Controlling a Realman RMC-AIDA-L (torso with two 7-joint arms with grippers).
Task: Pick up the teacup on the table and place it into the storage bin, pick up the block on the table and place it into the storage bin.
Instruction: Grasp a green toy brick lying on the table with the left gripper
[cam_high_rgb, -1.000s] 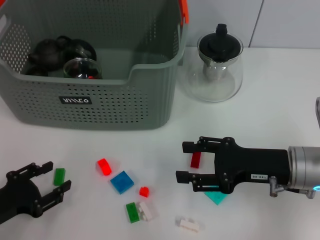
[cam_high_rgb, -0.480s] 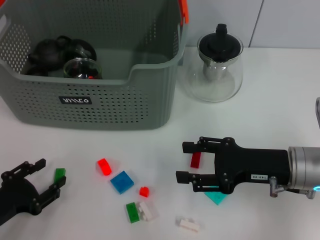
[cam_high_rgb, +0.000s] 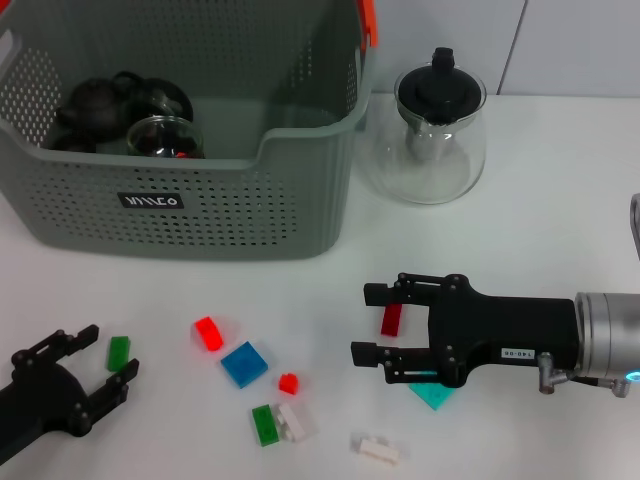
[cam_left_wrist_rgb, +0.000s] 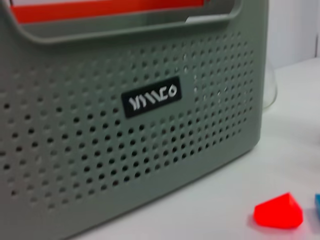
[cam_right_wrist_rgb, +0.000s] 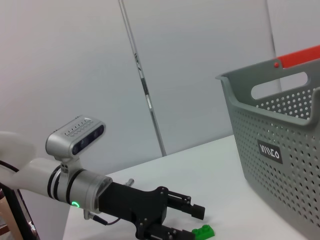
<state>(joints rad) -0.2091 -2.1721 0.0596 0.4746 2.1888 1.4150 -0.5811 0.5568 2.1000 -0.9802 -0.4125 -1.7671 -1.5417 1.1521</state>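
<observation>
The small green block (cam_high_rgb: 119, 352) lies on the white table (cam_high_rgb: 560, 220), between the spread fingers of the left gripper (cam_high_rgb: 92, 367). The storage bin (cam_high_rgb: 200, 215) stands behind it. The right gripper (cam_high_rgb: 365, 322), also spread, is beside a dark red block (cam_high_rgb: 391, 319).

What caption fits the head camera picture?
Open left gripper around a green block; open right gripper waits beside a dark red block.
</observation>
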